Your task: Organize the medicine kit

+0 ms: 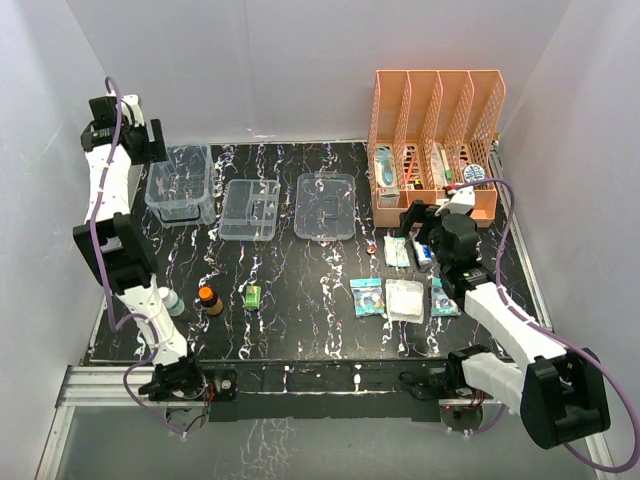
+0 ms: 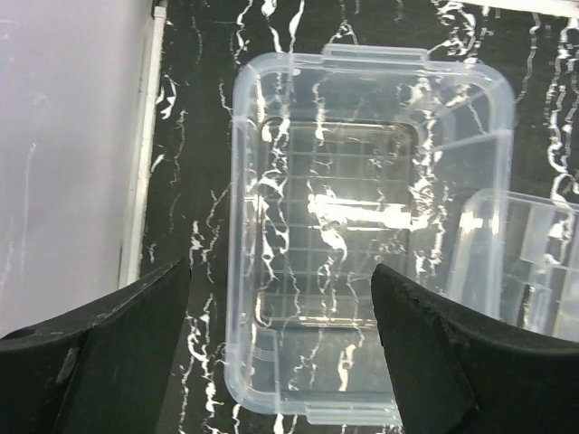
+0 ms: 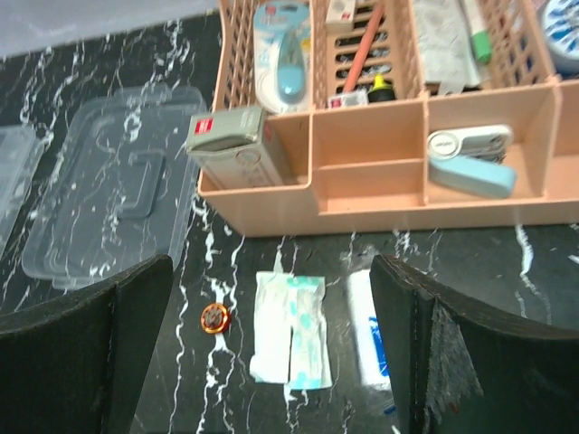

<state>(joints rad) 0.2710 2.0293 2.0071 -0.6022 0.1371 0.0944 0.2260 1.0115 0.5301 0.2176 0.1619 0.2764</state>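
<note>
1. Left claw (image 2: 280, 282): the fingers stand spread wide with nothing between them. The claw hangs above the back-left area of the bench (image 1: 300, 330), pointing down at a slant.

2. Medicine kit (image 1: 180, 185): it lies in three separate parts in a row along the back of the bench.
- Deep clear box (image 2: 362, 181): upright, open at the top, at the back-left of the bench and directly below the left claw.
- Divided tray (image 1: 250, 208): flat on the bench, just beside the box on its right. The two do not touch.
- Handled lid (image 1: 325, 205): flat on the bench to the right of the tray, a gap between them.

3. Right claw (image 3: 271, 271): the fingers stand spread wide and grip nothing. The claw hovers over the bench just in front of the orange perforated file rack (image 3: 407, 181). A white-and-teal packet (image 3: 289, 330) and a small round orange object (image 3: 214, 317) lie on the bench below it.

4. Rack: a grey carton (image 3: 231, 140) rests in its leftmost front compartment.

5. Front of bench: a brown bottle with an orange cap (image 1: 210, 300) stands upright, with a small green item (image 1: 252, 295) near it. Further right lies a white pad (image 1: 405, 300).
</note>
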